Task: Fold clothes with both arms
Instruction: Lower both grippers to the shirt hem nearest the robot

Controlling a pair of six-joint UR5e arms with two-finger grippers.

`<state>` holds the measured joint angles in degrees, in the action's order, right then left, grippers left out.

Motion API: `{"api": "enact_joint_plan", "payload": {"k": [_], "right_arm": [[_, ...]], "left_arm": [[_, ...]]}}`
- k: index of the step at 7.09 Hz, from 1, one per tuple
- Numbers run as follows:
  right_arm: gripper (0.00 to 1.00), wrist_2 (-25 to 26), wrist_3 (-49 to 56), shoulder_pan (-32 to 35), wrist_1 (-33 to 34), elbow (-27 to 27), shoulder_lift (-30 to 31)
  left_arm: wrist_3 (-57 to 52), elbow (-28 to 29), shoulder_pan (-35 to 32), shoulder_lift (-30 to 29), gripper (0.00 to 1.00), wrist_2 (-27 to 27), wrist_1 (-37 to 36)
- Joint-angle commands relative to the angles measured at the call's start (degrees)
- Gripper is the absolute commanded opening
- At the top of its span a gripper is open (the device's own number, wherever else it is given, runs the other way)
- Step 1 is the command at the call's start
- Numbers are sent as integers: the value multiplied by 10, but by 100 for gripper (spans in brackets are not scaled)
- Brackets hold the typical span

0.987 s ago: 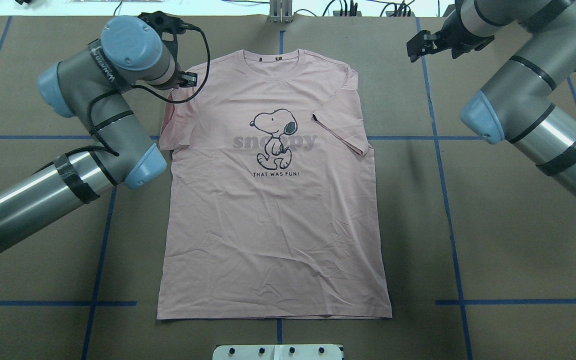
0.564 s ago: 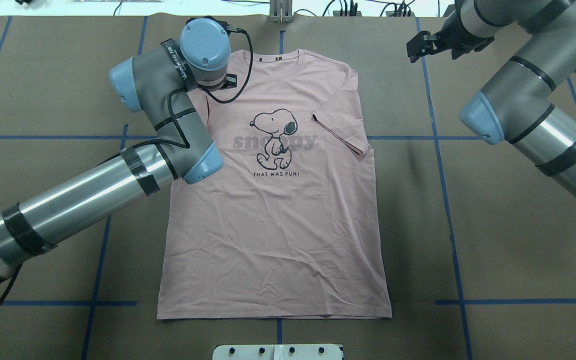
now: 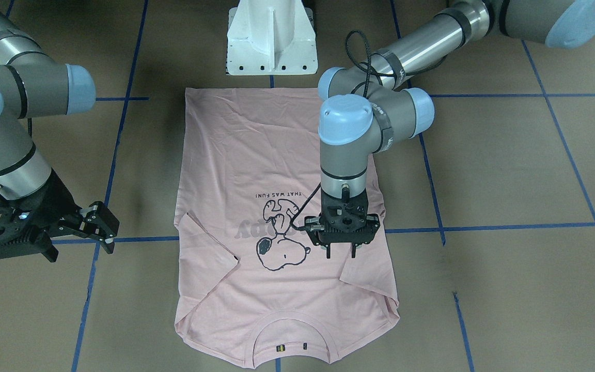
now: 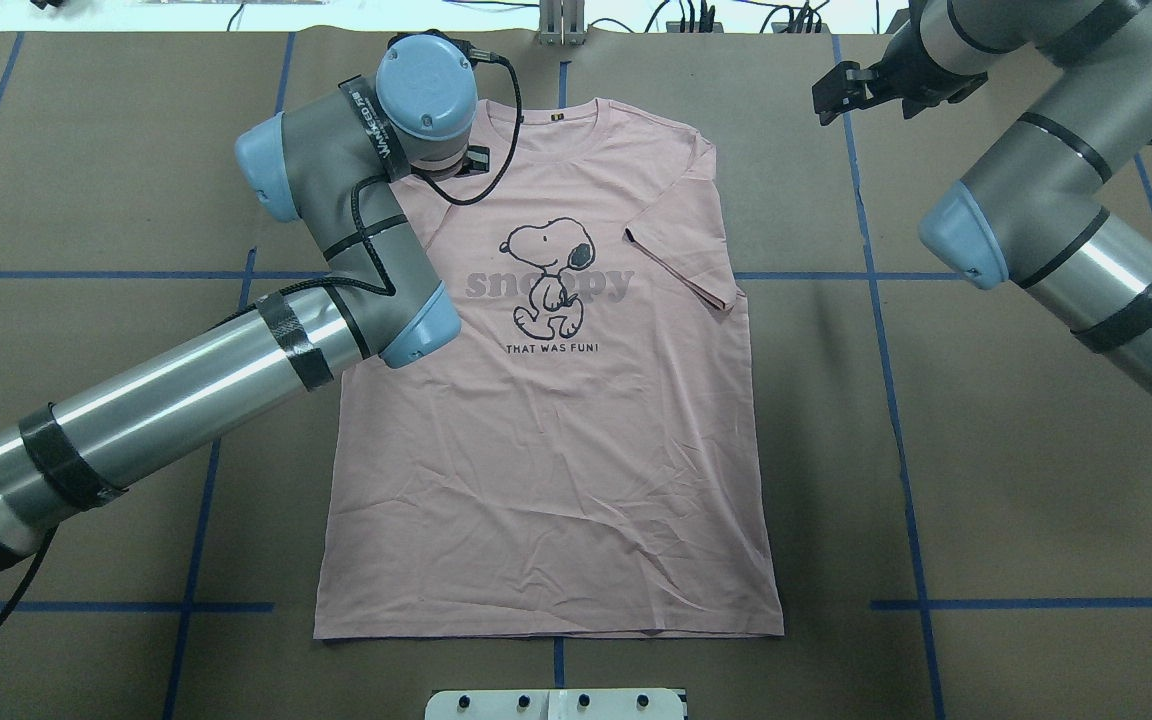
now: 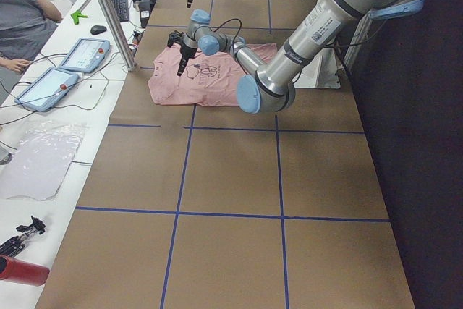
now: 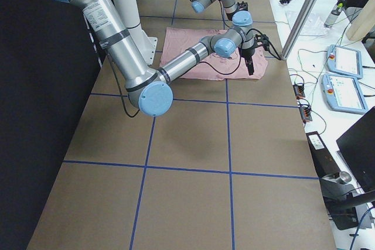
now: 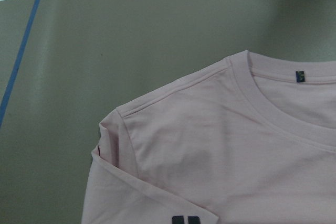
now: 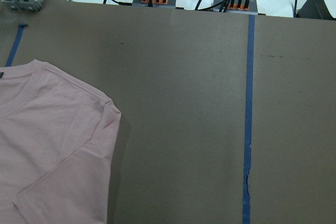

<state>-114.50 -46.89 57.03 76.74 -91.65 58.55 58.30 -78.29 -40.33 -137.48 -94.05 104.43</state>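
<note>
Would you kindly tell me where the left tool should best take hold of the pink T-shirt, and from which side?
Probably the bottom hem corner of the T-shirt on the robot's left, well away from the left tool. The shirt lies flat there, so coming straight down at its outer edge, from the table side, seems best.

Pale pink T-shirt lies flat, print up, both sleeves folded in over its chest. Left gripper hangs tilted over the shirt, just beside the dog print, its fingertips a little apart with fabric showing between them. Right gripper sits off the shirt's opposite side, well apart from it, jaws spread wide.
</note>
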Motion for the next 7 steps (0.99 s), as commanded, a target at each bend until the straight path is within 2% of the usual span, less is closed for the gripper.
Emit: {"api": "enact_joint_plan", "payload": {"k": [1, 2, 3, 4, 5, 6, 7], "right_arm": [[100, 21, -114, -65, 6, -56, 14], [100, 79, -196, -128, 7, -96, 31], [100, 133, -245, -199, 33, -162, 62], [100, 179, -311, -269, 94, -239, 84], [100, 231, -372, -344, 117, -296, 105], [100, 287, -411, -407, 118, -313, 123], [99, 309, -438, -449, 116, -341, 155]], "left_arm": [[-1, -179, 12, 97, 100, -38, -2], [6, -254, 42, 165, 100, -35, 1], [15, -309, 59, 203, 100, -37, 1], [78, -347, 83, 243, 100, -34, 4], [115, -380, 120, 282, 100, -30, 22], [151, -399, 155, 315, 100, -26, 24], [187, -418, 193, 345, 100, -4, 25]]}}
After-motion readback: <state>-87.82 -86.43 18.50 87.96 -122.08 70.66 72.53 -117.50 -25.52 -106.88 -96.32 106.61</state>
